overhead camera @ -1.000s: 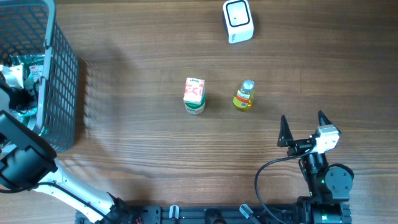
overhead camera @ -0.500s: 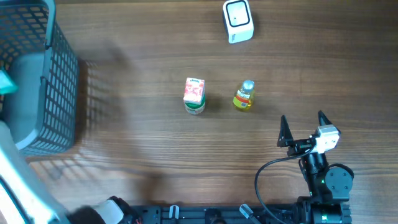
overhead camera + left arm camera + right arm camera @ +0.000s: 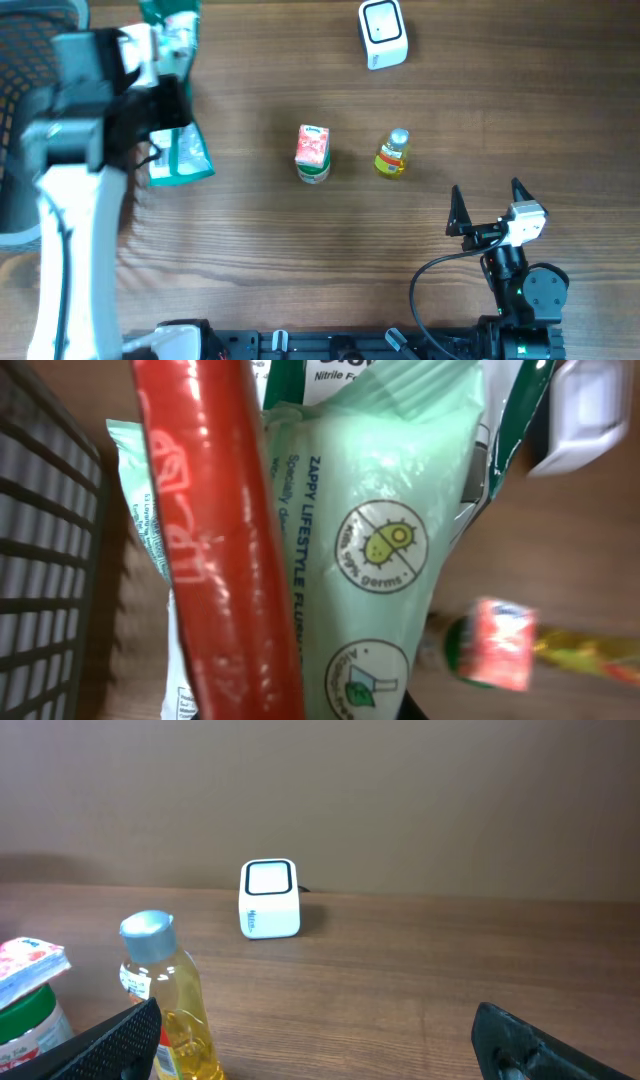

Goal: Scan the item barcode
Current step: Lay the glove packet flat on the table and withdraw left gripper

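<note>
- The wooden table (image 3: 300, 260) fills the overhead view; everything else stands on it or hangs above it.
- The left arm (image 3: 60, 250) reaches up the left side, partly covering the grey wire basket (image 3: 20, 50) in the far left corner.
- The green pouch (image 3: 182, 160) hangs clear of the table just beside the basket, well apart from the scanner; it fills the left wrist view, printed face to the camera, with a blurred red strip (image 3: 220, 540) across it that I cannot identify.
- The left tool (image 3: 160, 95) is clamped narrow on the green pouch.
- The right tool (image 3: 486, 190) sits near the front right, spread wide, holding nothing.
- The white scanner (image 3: 383, 33) stands at the far edge, its window upward.
- A red-and-white carton (image 3: 313, 152) stands mid-table; just beside it, apart, is a yellow bottle (image 3: 393, 155) with a silver cap.
</note>
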You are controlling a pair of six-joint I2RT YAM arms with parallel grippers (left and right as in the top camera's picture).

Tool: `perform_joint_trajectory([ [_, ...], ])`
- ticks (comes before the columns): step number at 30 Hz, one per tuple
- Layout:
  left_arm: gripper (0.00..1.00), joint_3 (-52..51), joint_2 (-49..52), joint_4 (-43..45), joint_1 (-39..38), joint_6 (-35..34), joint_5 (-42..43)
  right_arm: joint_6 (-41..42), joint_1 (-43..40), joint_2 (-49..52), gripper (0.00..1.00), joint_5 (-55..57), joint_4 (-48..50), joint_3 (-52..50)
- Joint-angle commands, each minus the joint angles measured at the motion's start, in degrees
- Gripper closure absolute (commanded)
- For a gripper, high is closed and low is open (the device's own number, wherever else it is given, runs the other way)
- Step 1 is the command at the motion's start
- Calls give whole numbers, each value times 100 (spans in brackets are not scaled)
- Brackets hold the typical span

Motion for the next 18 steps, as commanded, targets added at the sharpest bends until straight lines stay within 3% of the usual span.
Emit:
perform_joint_trajectory([
  [1, 88, -323, 800, 114, -485, -59, -931, -61, -22, -35, 0, -9, 17, -7],
  [5, 86, -798, 2055, 855, -1043, -57, -1777, -59, -22, -35, 0, -9, 17, -7],
  [9, 82, -911, 2763, 1217, -1200, -57, -1790, -59, -22, -35, 0, -9, 17, -7],
  [13, 64, -911, 3084, 1255, -1202, -57, -1720, -59, -22, -35, 0, -9, 17, -7],
  [16, 39, -911, 3099, 1259, -1202, -57, -1458, -59, -22, -35, 0, -9, 17, -7],
  [18, 32, -909, 3086, 1231, -1202, -55, -1440, -57, -22, -35, 0, -9, 17, -7],
])
